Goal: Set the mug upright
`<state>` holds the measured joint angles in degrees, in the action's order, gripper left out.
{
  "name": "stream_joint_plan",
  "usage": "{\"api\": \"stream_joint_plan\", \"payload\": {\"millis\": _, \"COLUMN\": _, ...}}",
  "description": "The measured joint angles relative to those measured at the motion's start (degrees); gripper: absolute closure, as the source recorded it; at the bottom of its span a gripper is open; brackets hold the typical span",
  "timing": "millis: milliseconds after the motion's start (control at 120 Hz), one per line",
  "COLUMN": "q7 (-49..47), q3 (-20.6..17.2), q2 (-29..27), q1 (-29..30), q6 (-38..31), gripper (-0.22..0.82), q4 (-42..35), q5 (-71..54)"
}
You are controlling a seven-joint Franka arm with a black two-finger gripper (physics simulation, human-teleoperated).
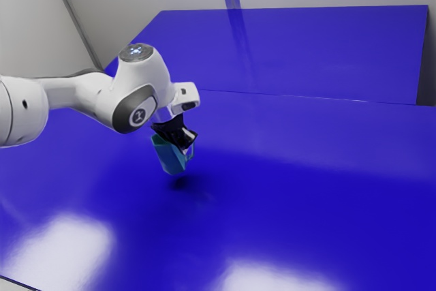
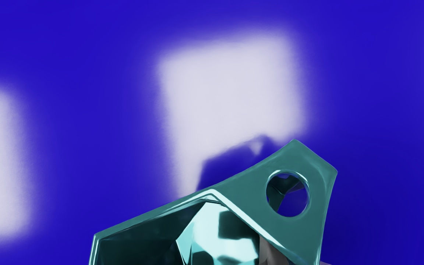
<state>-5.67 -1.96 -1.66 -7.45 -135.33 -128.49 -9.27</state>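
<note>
The gripper [image 1: 182, 146] is clamping the mug [image 1: 168, 157] by its wall near the handle [image 2: 317, 169], presumably for controlling tilt. Above the table [image 1: 306, 168], the mug is hanging aslant, base lowest; it is apparently needing levelling before release onto the table.
</note>
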Motion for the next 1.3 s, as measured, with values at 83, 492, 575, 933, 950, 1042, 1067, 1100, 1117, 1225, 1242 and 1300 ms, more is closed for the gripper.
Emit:
{"api": "stream_joint_plan", "payload": {"millis": 83, "q7": -1.85, "q3": -0.08, "q2": 0.00, "q1": -0.06, "q6": -3.38, "gripper": 0.78, "q4": -1.01, "q5": -2.00}}
{"api": "stream_joint_plan", "payload": {"millis": 492, "q7": -8.72, "q3": 0.28, "q2": 3.52, "q1": 7.61, "q6": -9.79, "gripper": 0.79, "q4": -2.75, "q5": -3.88}}
{"api": "stream_joint_plan", "payload": {"millis": 575, "q7": -9.73, "q3": 0.22, "q2": 4.25, "q1": 7.94, "q6": -10.55, "gripper": 0.79, "q4": -2.87, "q5": -3.89}}
{"api": "stream_joint_plan", "payload": {"millis": 933, "q7": -12.71, "q3": 0.09, "q2": 6.60, "q1": 5.28, "q6": -12.58, "gripper": 0.72, "q4": -2.92, "q5": -3.40}}
{"api": "stream_joint_plan", "payload": {"millis": 950, "q7": -12.74, "q3": 0.08, "q2": 6.51, "q1": 5.34, "q6": -12.54, "gripper": 0.68, "q4": -2.90, "q5": -3.30}}
{"api": "stream_joint_plan", "payload": {"millis": 1042, "q7": -12.84, "q3": 0.03, "q2": 5.95, "q1": 5.48, "q6": -12.34, "gripper": 0.47, "q4": -2.83, "q5": -2.93}}
{"api": "stream_joint_plan", "payload": {"millis": 1067, "q7": -12.85, "q3": 0.03, "q2": 5.79, "q1": 5.48, "q6": -12.30, "gripper": 0.42, "q4": -2.83, "q5": -2.87}}
{"api": "stream_joint_plan", "payload": {"millis": 1100, "q7": -12.86, "q3": 0.03, "q2": 5.38, "q1": 5.47, "q6": -12.25, "gripper": 0.36, "q4": -2.83, "q5": -2.80}}
{"api": "stream_joint_plan", "payload": {"millis": 1117, "q7": -12.86, "q3": 0.03, "q2": 5.10, "q1": 5.47, "q6": -12.19, "gripper": 0.33, "q4": -2.84, "q5": -2.78}}
{"api": "stream_joint_plan", "payload": {"millis": 1225, "q7": -12.84, "q3": 0.03, "q2": 2.94, "q1": 5.38, "q6": -11.09, "gripper": 0.20, "q4": -2.77, "q5": -2.69}}
{"api": "stream_joint_plan", "payload": {"millis": 1242, "q7": -12.82, "q3": 0.01, "q2": 2.59, "q1": 5.38, "q6": -10.93, "gripper": 0.18, "q4": -2.77, "q5": -2.68}}
{"api": "stream_joint_plan", "payload": {"millis": 1300, "q7": -12.80, "q3": -0.03, "q2": 1.40, "q1": 5.36, "q6": -10.24, "gripper": 0.14, "q4": -2.70, "q5": -2.67}}
